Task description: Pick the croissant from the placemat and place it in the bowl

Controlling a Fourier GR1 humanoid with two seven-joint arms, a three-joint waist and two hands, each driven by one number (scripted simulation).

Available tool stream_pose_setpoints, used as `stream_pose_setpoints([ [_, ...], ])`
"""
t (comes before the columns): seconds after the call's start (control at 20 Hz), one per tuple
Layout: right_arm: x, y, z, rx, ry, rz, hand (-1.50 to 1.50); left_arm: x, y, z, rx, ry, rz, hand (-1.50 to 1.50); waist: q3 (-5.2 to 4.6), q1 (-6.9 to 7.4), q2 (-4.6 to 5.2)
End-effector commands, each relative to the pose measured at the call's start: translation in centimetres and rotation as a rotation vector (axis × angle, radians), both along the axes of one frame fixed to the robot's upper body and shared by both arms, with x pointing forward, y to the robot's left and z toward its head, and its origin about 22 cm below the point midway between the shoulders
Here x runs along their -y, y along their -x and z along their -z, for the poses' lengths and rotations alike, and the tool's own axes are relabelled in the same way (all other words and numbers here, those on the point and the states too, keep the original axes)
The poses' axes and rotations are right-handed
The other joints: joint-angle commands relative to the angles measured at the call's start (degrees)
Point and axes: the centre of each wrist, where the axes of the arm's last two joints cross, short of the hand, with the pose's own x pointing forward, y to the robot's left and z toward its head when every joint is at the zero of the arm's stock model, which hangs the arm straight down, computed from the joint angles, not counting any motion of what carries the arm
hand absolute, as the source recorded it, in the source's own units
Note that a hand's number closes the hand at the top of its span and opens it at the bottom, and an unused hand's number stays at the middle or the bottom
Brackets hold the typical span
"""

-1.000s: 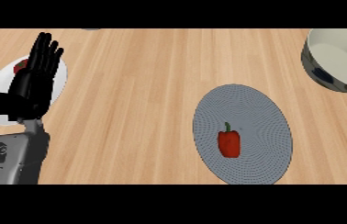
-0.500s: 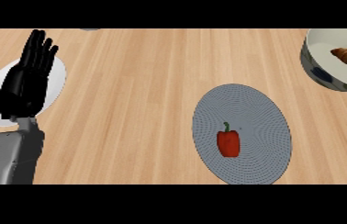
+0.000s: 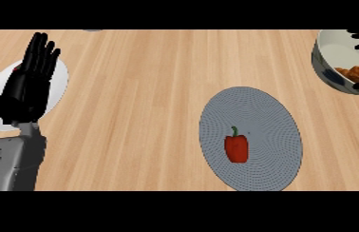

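Looking steeply down at a pale wooden counter point(image 3: 140, 107). At the left edge, left hand point(image 3: 28, 86) resting, fingers straight and pointing up the view, relaxed and grasping nothing, grey forearm point(image 3: 20, 162) rising from the lower edge. Half hidden beneath that hand, a white plate point(image 3: 60, 79), with something dark at its left rim too covered to name. Over to the right of centre, a grey oval placemat point(image 3: 263, 117), finely dotted. On it, toward its lower middle, a red bell pepper point(image 3: 237, 148) lying with its green stem pointing up the view. Up in the top right corner, cut by the edge, a bowl point(image 3: 324, 67) with a dark outside and pale inside, well apart from the placemat. Inside it, against the right edge, the croissant point(image 3: 348, 72), golden brown, only partly showing. Right hand barely seen, just dark fingertips at the far right edge, by the bowl. At the very top left, a small grey sliver, too little showing to identify.
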Motion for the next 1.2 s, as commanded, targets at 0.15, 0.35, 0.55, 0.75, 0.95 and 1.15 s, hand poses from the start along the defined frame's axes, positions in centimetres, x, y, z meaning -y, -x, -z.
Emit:
stream_pose_setpoints([
  [0.15,1.4,0.9,-0.8,0.196,-0.309,0.062,-1.5,-1.5,-0.2,-1.0,0.001,-0.008,-0.014,0.0,0.15,-0.13,0.46],
  [0.35,4.5,3.2,-2.4,0.223,-0.361,0.183,-1.5,-0.8,0.2,-0.2,0.009,-0.003,-0.013,0.0,0.21,-0.07,0.7],
  [0.55,5.9,4.4,-4.0,0.219,-0.441,0.265,-1.5,-0.6,-0.5,-1.1,0.014,0.004,-0.01,0.0,0.25,-0.05,0.92],
  [0.75,7.4,6.1,-3.2,0.237,-0.482,0.298,-1.5,-0.3,0.2,-0.4,0.017,0.005,0.002,0.0,0.62,0.7,1.41],
  [0.95,8.7,7.4,-4.3,0.255,-0.518,0.309,-1.5,-0.7,-0.2,-1.3,0.028,0.018,-0.005,0.0,0.84,0.47,1.47],
  [1.15,9.8,8.9,-4.1,0.235,-0.537,0.315,-1.5,-0.6,0.1,-1.2,0.043,0.007,-0.011,0.0,0.97,-0.13,1.36],
])
